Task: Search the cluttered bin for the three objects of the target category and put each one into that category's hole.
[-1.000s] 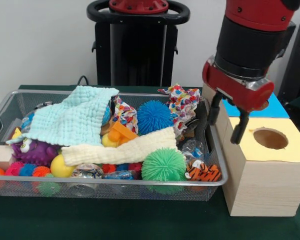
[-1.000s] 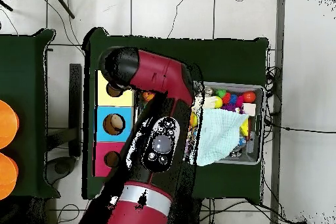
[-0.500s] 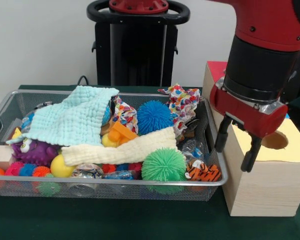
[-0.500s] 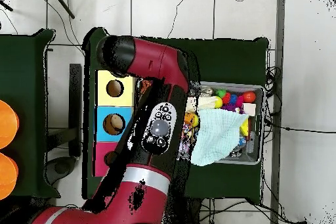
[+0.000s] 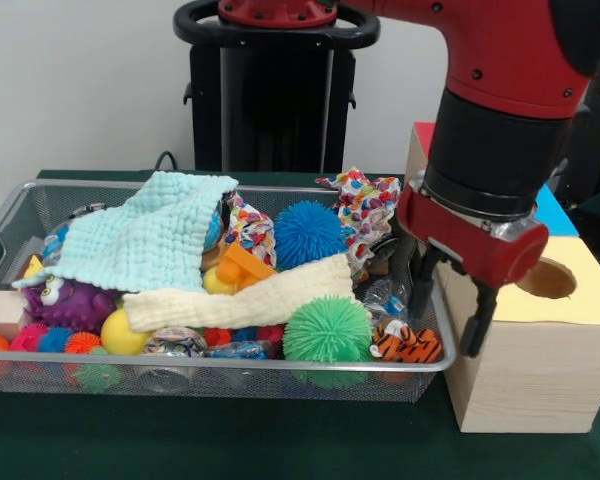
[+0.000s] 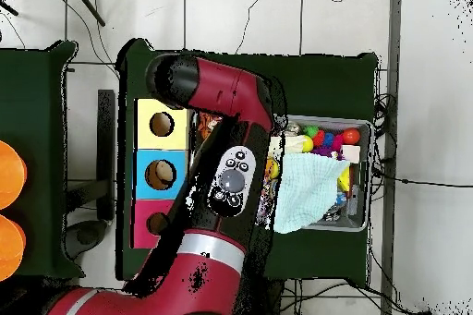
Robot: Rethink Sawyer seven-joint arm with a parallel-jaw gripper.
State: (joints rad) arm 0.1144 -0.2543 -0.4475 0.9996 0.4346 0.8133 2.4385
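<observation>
Gripper (image 5: 448, 302) shifted from yellow-topped box (image 5: 540, 350) toward wire bin (image 5: 230, 375) edge; fingers parted, nothing held, positioned beside tiger toy (image 5: 405, 343).

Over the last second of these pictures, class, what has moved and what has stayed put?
The gripper, open and empty throughout, swung out over the yellow-topped box and has now come back toward the wire bin, hanging lower at the gap between bin and box. It took hold of nothing. The cloths, spiky balls and the toy tiger lie as before.
</observation>
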